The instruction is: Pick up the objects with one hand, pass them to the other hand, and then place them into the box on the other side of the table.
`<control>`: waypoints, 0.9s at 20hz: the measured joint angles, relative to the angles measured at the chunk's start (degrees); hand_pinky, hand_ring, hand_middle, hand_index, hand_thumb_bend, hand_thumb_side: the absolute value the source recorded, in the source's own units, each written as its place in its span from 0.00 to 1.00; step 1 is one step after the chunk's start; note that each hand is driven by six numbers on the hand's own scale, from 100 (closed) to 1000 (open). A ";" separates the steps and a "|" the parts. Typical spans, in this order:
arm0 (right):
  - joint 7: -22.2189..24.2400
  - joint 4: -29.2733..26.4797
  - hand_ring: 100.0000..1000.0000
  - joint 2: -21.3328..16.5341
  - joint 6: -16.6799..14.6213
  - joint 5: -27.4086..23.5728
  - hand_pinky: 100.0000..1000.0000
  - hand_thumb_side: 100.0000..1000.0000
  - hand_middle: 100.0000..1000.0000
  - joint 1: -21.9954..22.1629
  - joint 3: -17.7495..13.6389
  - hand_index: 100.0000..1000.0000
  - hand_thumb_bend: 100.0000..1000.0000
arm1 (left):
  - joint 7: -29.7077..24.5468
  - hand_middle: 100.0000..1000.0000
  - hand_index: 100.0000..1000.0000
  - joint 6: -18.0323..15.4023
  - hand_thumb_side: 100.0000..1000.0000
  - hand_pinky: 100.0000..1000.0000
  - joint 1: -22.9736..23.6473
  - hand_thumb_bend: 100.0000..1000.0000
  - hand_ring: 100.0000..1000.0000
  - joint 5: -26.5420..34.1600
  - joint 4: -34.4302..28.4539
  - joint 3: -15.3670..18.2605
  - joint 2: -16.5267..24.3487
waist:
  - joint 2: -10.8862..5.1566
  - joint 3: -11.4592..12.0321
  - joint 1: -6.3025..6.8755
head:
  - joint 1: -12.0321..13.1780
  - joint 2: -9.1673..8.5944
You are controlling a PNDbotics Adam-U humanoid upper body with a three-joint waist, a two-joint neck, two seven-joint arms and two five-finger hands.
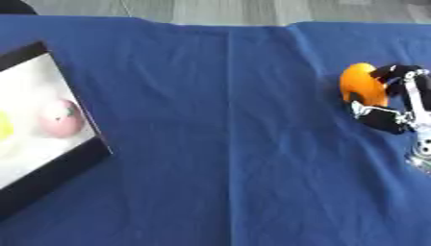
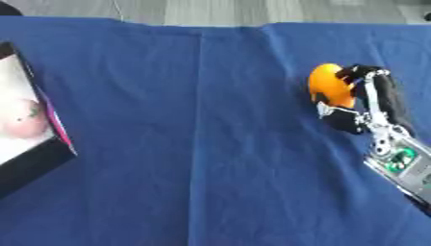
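Blue cloth (image 1: 227,144) is draped over the whole surface, with a seam running down the middle and pale floor visible past the far edge.

Right hand (image 2: 370,103) is curled round the orange object (image 2: 328,86): one finger hooked over the top, the thumb tucked under the near lower side. The object sits on the hand's left, toward the middle of the surface, and it cannot be told whether it is lifted or resting on the cloth. Left hand is not seen in either view.

Box (image 1: 50,168) lies far across from the hand, well apart on its left, dark-rimmed with a white floor. A pink round thing (image 1: 60,117) and a bit of something yellow (image 1: 4,126) are already inside.

Risks, as judged:
- The object looks smooth and rounded and is held by what appears to be two contact points only. Rollout toward the open left side is likely if the wrist is rotated on the lift.
- Cloth could be snagged by the lower finger and dragged up with the object.
- No receiving hand is in place; if release is started before the other hand is closed on it, a drop mid-surface is expected.
- The box's raised rim could be clipped on a low approach.
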 measured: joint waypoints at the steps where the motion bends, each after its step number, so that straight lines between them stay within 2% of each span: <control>1: -0.16 -0.21 0.35 0.00 -0.16 0.81 0.53 0.00 0.29 0.01 0.00 0.56 0.13 | 0.00 0.59 0.74 0.00 0.61 0.75 0.03 0.00 0.64 -0.02 0.00 0.00 0.00 | 0.00 0.00 0.00 | 0.00 0.00; 5: -1.37 -0.87 0.37 0.00 -1.37 5.20 0.54 0.00 0.32 0.05 0.52 0.55 0.01 | -0.01 0.59 0.74 -0.01 0.61 0.75 0.05 0.00 0.64 -0.06 0.00 0.00 -0.08 | 0.00 0.00 0.00 | -0.01 0.00; 9: -2.88 -0.90 0.38 -0.01 -2.88 8.03 0.54 0.00 0.33 0.04 1.54 0.56 0.01 | -0.02 0.58 0.74 -0.01 0.61 0.75 0.20 0.00 0.64 -0.06 0.00 -0.01 -0.38 | 0.00 -0.12 0.00 | 0.02 0.08; 13: -4.00 -0.91 0.39 -0.08 -4.00 8.26 0.55 0.00 0.33 0.00 1.83 0.57 0.01 | 0.00 0.58 0.74 0.02 0.60 0.75 0.62 0.00 0.64 -0.06 0.00 -0.01 -0.38 | -0.03 -0.85 0.00 | 0.34 0.24; 18: -5.68 -0.92 0.39 -1.01 -5.68 8.18 0.55 0.00 0.34 -0.16 1.83 0.57 0.00 | 0.05 0.58 0.74 0.15 0.60 0.75 1.57 0.00 0.63 -0.03 0.00 0.00 -0.37 | -0.35 -2.43 0.59 | 1.39 1.61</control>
